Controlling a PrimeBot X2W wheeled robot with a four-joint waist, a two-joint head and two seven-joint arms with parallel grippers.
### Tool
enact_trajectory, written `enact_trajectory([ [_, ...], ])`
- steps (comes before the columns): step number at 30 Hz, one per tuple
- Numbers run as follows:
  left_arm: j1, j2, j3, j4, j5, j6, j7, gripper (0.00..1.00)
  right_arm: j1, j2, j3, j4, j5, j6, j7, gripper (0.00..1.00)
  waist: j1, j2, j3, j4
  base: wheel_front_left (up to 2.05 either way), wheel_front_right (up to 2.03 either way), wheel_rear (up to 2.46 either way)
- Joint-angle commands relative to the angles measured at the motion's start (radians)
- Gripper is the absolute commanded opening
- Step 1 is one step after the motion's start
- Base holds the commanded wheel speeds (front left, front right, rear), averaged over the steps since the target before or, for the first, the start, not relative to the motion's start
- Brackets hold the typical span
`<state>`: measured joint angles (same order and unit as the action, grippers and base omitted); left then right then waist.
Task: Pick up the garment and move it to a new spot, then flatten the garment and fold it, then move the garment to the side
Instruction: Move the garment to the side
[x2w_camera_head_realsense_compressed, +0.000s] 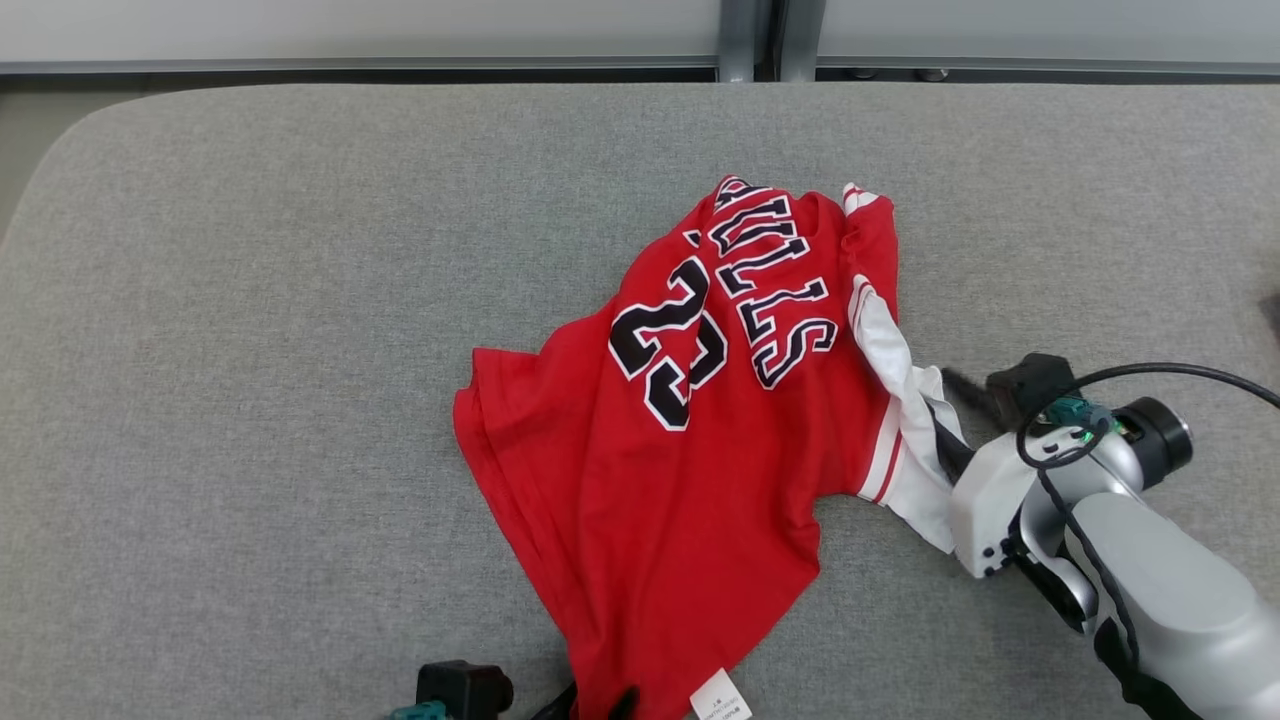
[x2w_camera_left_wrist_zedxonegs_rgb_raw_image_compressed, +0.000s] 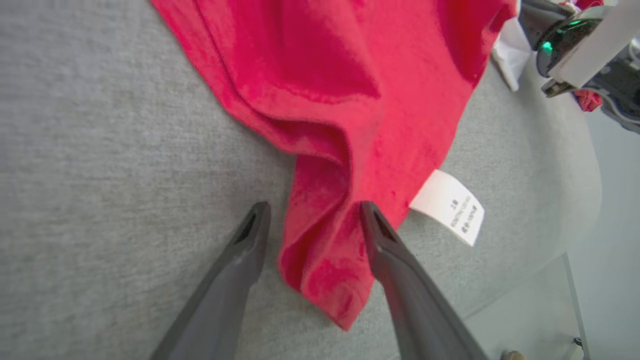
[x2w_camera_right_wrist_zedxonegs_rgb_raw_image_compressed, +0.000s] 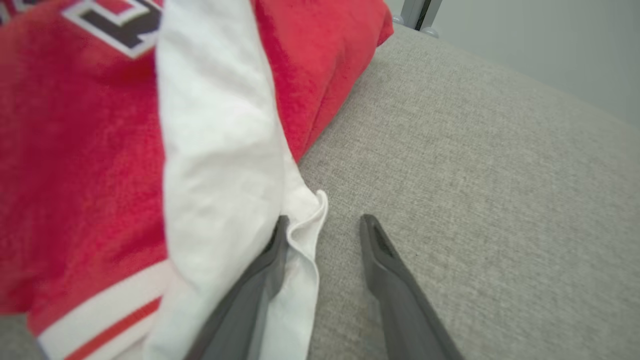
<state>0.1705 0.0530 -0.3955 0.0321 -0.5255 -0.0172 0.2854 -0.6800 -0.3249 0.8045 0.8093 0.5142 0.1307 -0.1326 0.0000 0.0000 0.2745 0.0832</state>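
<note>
Lying rumpled on the grey padded worktop (x2w_camera_head_realsense_compressed: 250, 350), the red jersey (x2w_camera_head_realsense_compressed: 700, 430) spreads from about the middle down to the near edge. Its black-and-white lettering faces up, and a white sleeve (x2w_camera_right_wrist_zedxonegs_rgb_raw_image_compressed: 220, 150) trails off toward the right edge. At the near edge the left gripper (x2w_camera_left_wrist_zedxonegs_rgb_raw_image_compressed: 312, 207) stands with its two dark fingers wide apart, astride the bunched hem corner. The cloth lies between them and touches the inner side of one finger, but nothing is pinched. A white label (x2w_camera_left_wrist_zedxonegs_rgb_raw_image_compressed: 447, 207) sticks out of the hem just beside that finger. On the right side, the right gripper (x2w_camera_right_wrist_zedxonegs_rgb_raw_image_compressed: 325, 219) has its fingers parted too. One is against the sleeve's edge, seemingly tucked under a fold of the white cloth, though the blur there leaves this uncertain. The other stands apart over bare worktop, so it grips nothing.
</note>
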Motion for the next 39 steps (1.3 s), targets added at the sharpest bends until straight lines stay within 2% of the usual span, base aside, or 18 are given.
enact_trajectory([
  [1, -0.035, 0.003, 0.009, 0.039, -0.004, 0.012, 0.001, 0.0, 0.015, -0.008, 0.02, 0.004, 0.02, 0.0, 0.013, 0.0, 0.0, 0.0, -0.002, -0.003, 0.0, 0.0, 0.0],
  [8, -0.02, 0.008, 0.009, 0.068, -0.014, -0.001, -0.027, 0.0, 0.025, -0.058, 0.02, -0.053, 0.143, 0.0, -0.062, 0.0, 0.0, 0.0, -0.032, -0.021, 0.0, 0.0, 0.0],
  [15, 0.008, 0.018, 0.06, -0.01, -0.047, 0.018, -0.062, 0.0, 0.086, -0.129, -0.064, -0.135, 0.202, 0.0, -0.123, 0.0, 0.0, 0.0, -0.083, -0.041, 0.0, 0.0, 0.0],
  [22, 0.072, 0.026, 0.092, -0.2, -0.119, 0.025, -0.033, 0.0, 0.278, -0.167, -0.279, -0.34, 0.272, 0.0, -0.134, 0.0, 0.0, 0.0, -0.176, -0.056, 0.0, 0.0, 0.0],
  [29, 0.126, 0.045, 0.122, -0.425, -0.193, 0.031, 0.01, 0.0, 0.444, -0.201, -0.469, -0.628, 0.345, 0.0, -0.108, 0.0, 0.0, 0.0, -0.232, -0.093, 0.0, 0.0, 0.0],
  [35, 0.037, 0.08, 0.186, -0.597, -0.28, 0.023, 0.083, 0.0, 0.463, -0.201, -0.646, -0.877, 0.36, 0.0, 0.002, 0.0, 0.0, 0.0, -0.212, -0.121, 0.0, 0.0, 0.0],
  [39, -0.113, 0.13, 0.255, -0.667, -0.342, 0.021, 0.161, 0.0, 0.391, -0.185, -0.757, -0.997, 0.353, 0.0, 0.108, 0.0, 0.0, 0.0, -0.165, -0.126, 0.0, 0.0, 0.0],
])
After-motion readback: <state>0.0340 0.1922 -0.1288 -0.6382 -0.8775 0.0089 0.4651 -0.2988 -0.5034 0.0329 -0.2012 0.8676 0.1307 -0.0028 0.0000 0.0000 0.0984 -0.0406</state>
